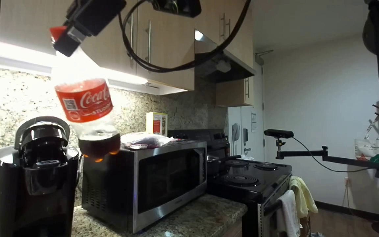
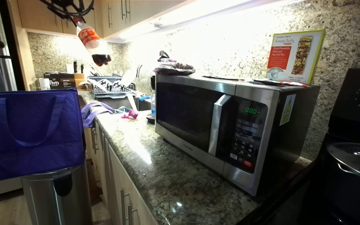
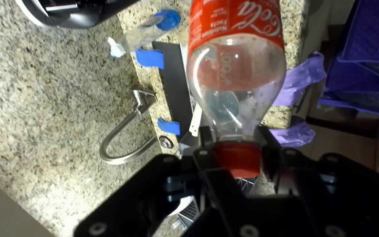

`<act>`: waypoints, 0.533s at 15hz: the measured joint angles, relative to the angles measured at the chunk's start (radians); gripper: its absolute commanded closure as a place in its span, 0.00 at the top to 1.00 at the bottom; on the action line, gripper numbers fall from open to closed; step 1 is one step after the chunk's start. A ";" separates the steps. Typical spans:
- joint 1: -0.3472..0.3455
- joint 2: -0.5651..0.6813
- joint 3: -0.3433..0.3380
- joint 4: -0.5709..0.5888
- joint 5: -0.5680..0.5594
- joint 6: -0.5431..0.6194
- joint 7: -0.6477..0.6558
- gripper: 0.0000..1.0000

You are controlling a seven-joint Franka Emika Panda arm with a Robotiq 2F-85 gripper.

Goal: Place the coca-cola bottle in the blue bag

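The coca-cola bottle (image 1: pixel 87 98) has a red cap, a red label with white lettering and some dark liquid at its bottom. It hangs tilted in the air, cap up, in both exterior views (image 2: pixel 88 37). My gripper (image 3: pixel 235 141) is shut on the bottle's neck just at the cap; the bottle (image 3: pixel 235 23) also fills the upper middle of the wrist view. The blue bag (image 2: pixel 36 131), violet-blue with a strap handle, is at the left of an exterior view, lower than the bottle. Part of the bag (image 3: pixel 370 62) shows at the wrist view's right edge. The bag's inside is hidden in the exterior views.
The bag appears to rest on a steel bin (image 2: pixel 58 193) beside the counter (image 2: pixel 155 187). A microwave (image 2: pixel 186 115) and a black coffee maker (image 1: pixel 35 184) stand on the counter. A dish rack (image 2: pixel 114 89) and a faucet (image 3: pixel 120 141) are farther along. Upper cabinets (image 1: pixel 166 42) are near the arm.
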 measured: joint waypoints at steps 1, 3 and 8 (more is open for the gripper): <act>0.012 0.017 0.013 0.024 -0.007 0.005 -0.011 0.15; 0.036 0.046 0.036 0.058 -0.024 0.030 -0.022 0.15; 0.079 0.133 0.059 0.055 -0.078 0.161 -0.010 0.15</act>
